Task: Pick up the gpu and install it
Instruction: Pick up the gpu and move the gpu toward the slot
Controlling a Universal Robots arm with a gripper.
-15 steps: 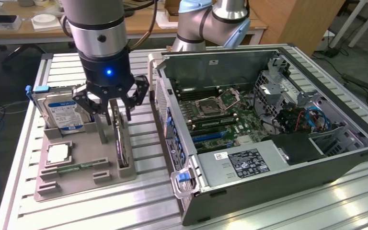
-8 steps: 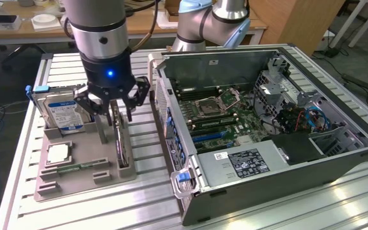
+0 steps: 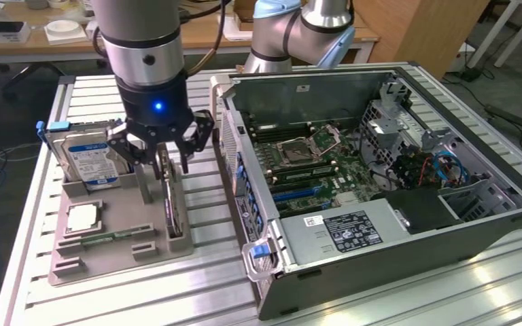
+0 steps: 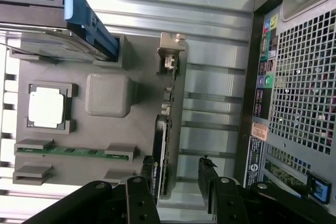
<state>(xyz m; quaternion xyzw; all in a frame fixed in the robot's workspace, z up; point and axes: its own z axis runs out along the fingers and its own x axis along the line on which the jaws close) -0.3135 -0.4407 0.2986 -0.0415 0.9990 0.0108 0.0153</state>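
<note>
The gpu [image 3: 174,209] is a thin dark card standing on edge in a slot of the grey fixture tray [image 3: 152,250], on the exterior view's left. My gripper [image 3: 164,163] hangs directly over the card, open, one finger on each side of it. In the wrist view the gpu [image 4: 167,124] appears edge-on with its silvery bracket [image 4: 170,56] at one end. Its other end lies between the black fingertips [image 4: 148,174] of my gripper [image 4: 178,178], closer to one finger than the other, with a gap still showing on both sides.
The tray also holds an upright hard drive [image 3: 84,159] with a blue rail, a CPU [image 3: 83,217] and a green memory stick [image 3: 107,239]. The open computer case [image 3: 478,234] lies on the exterior view's right, its motherboard [image 3: 311,163] exposed. Slatted aluminium table [image 3: 198,299] underneath.
</note>
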